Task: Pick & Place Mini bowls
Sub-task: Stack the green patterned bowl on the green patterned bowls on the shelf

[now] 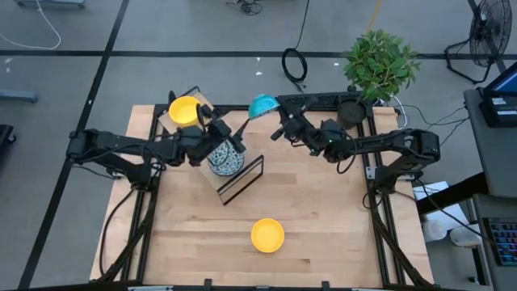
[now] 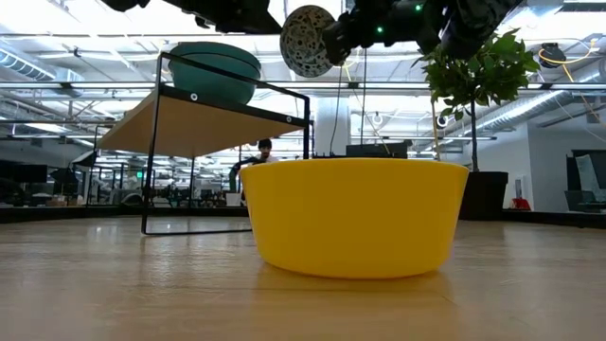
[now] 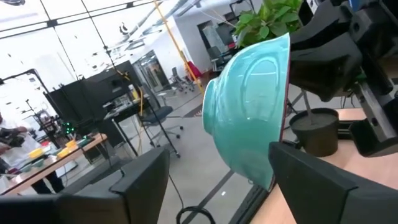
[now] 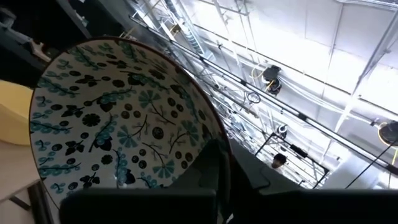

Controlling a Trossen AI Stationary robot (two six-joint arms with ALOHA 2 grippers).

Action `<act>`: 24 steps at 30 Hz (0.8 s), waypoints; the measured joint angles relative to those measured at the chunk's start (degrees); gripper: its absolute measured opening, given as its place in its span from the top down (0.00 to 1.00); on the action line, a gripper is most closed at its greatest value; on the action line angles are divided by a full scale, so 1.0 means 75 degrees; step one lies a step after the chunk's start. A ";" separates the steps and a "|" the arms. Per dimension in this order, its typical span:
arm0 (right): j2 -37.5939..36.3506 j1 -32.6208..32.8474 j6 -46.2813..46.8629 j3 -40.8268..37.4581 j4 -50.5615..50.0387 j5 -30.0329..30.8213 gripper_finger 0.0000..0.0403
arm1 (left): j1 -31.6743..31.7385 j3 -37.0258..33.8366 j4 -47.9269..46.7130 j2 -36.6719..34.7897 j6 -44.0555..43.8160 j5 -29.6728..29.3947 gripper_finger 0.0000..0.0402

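Right gripper (image 1: 279,121) clamped on rim of a small teal-backed bowl with blue floral pattern inside (image 1: 262,106), held tilted in the air at far centre. Left gripper (image 1: 229,139): jaws mostly open; it hovers over a second patterned bowl (image 1: 225,160) by the black wire-frame wooden shelf (image 1: 242,179). One plain yellow bowl (image 1: 185,111) on shelf at far left, another (image 1: 267,235) on tabletop (image 1: 323,234), near centre. Step looks like mid-transfer; next: pass the held bowl to the left gripper, then release the right.

Both arms raised over table rear; right hand (image 1: 273,113) clamped, left hand (image 1: 224,132) parted
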 joint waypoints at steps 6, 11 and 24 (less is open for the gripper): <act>-0.0012 0.0015 -0.0146 0.0000 0.0035 -0.0086 0.99 | -0.0294 0.0000 -0.0015 -0.0005 -0.0091 -0.0066 0.35; -0.0009 0.0020 -0.0262 0.0000 -0.0013 -0.0100 0.99 | -0.0501 0.0000 -0.0077 -0.0001 0.0217 -0.0371 0.38; 0.0003 0.0016 -0.0120 0.0003 -0.0006 0.0018 0.99 | -0.0895 -0.0004 -0.0256 -0.0057 0.0892 -0.0842 0.41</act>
